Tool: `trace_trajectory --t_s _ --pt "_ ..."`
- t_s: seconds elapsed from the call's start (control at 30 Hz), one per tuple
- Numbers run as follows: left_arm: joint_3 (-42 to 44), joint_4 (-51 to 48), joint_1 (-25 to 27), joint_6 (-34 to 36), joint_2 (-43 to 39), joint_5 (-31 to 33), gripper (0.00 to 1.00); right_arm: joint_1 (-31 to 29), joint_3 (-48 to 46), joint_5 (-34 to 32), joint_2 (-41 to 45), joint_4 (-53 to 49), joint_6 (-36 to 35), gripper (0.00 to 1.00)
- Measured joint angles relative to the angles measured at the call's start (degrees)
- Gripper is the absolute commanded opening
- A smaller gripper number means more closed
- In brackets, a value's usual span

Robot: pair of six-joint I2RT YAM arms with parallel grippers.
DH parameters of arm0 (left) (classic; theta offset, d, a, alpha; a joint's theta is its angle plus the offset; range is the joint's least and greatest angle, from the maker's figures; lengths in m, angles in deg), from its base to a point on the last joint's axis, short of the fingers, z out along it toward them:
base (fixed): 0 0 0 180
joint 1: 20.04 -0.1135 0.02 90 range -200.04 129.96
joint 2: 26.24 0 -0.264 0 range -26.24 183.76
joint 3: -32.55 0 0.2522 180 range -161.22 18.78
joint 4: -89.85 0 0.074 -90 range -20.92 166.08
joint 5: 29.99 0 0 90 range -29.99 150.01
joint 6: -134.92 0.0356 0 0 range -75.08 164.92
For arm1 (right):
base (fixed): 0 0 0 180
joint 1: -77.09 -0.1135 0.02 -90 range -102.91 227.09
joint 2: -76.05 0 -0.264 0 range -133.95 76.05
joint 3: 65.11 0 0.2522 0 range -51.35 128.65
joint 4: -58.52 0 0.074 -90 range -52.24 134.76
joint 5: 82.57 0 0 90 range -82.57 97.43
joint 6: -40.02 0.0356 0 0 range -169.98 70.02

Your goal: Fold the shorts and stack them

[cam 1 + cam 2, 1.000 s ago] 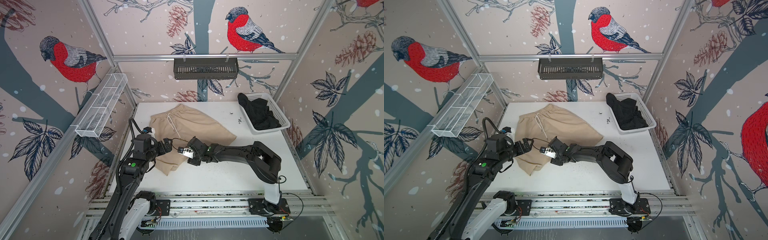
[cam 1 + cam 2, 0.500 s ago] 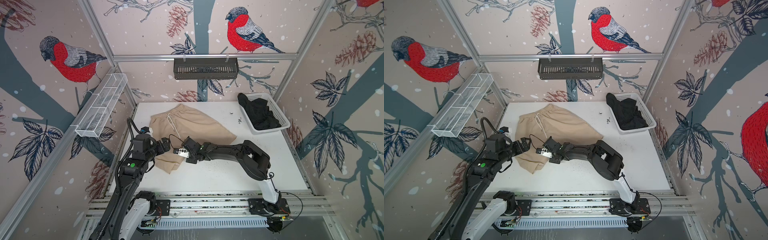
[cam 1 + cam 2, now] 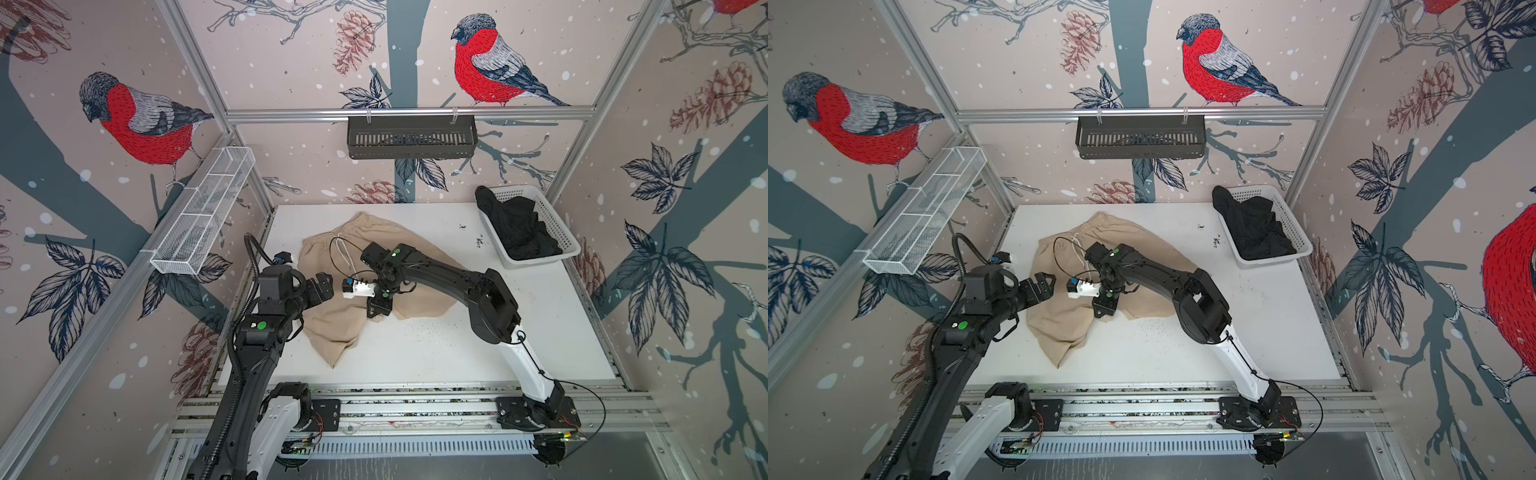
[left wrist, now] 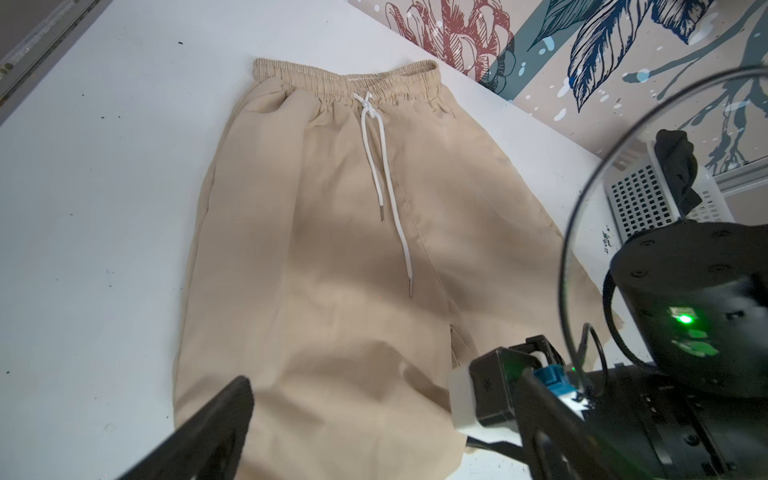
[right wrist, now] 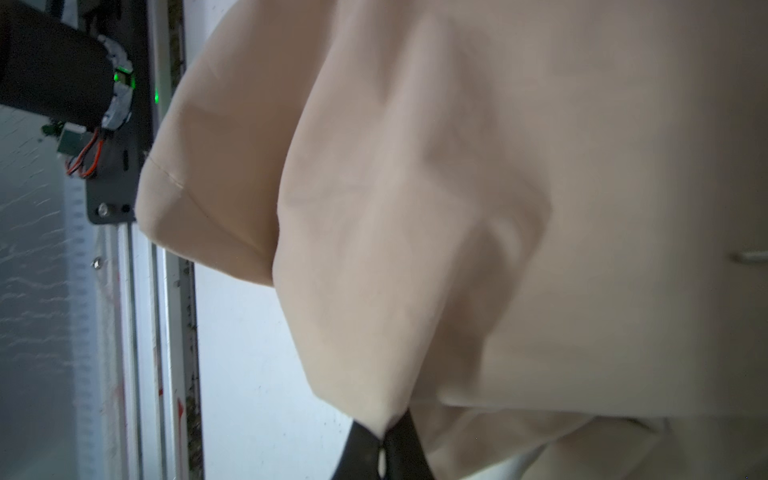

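The beige shorts (image 3: 332,328) (image 3: 1059,328) lie spread on the white table, waistband and white drawstring (image 4: 384,174) toward the back. My right gripper (image 3: 376,309) (image 3: 1104,309) points down at the crotch area. In the right wrist view it (image 5: 384,428) is shut on a pinched fold of the beige cloth (image 5: 415,208). My left gripper (image 3: 326,286) (image 3: 1044,284) hovers open over the left leg, its jaws (image 4: 382,390) wide apart with nothing held. The black shorts (image 3: 519,232) (image 3: 1254,232) sit crumpled in the white basket (image 3: 540,259).
A white wire tray (image 3: 203,216) hangs on the left wall. A black rack (image 3: 411,137) hangs on the back rail. The basket (image 3: 1273,259) stands at the table's back right corner. Bare table (image 3: 415,353) lies in front of the shorts.
My right gripper has shut on the beige cloth, and that arm's elbow has shifted. The left arm has hardly moved and stays open.
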Motion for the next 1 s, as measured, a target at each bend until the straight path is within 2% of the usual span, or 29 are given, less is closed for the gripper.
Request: trace_trajectory --t_s 0.07,0.13,0.27,0.4,0.5,0.57,0.67,0.77,1.0 --pt "0.02 0.0 0.0 0.04 0.2 -0.76 0.98 0.74 1.62 0.83 -1.2 -4.13 -0.33 0.19" --pt "0.02 0.0 0.0 0.24 0.24 -0.94 0.98 1.57 3.13 0.83 -1.33 -6.91 -0.02 0.53" --pt "0.22 0.31 -0.04 0.48 0.98 -1.22 0.98 2.69 3.98 -3.8 0.81 -4.07 3.45 0.64" --pt "3.32 3.82 -0.04 0.15 1.49 -3.65 0.98 3.78 -8.11 -6.43 10.99 8.7 9.73 0.66" --pt "6.12 8.26 0.44 -0.5 2.95 -7.89 0.98 5.29 -23.87 -5.6 23.71 20.87 14.62 0.66" --pt "6.14 11.23 2.97 -0.61 5.53 -9.38 0.98 6.54 -33.9 -5.25 30.93 28.85 18.18 0.67" --pt "3.37 14.19 9.49 0.11 12.24 -9.97 0.98 9.57 -48.37 -5.03 40.28 36.85 23.87 0.67" --pt "1.62 17.33 13.14 1.01 18.64 -11.54 0.98 12.57 -58.29 -5.81 46.69 42.27 29.29 0.67" --pt "0.81 21.55 15.85 1.46 30.18 -13.0 0.98 11.23 -74.58 -6.25 57.11 48.81 36.24 0.66"
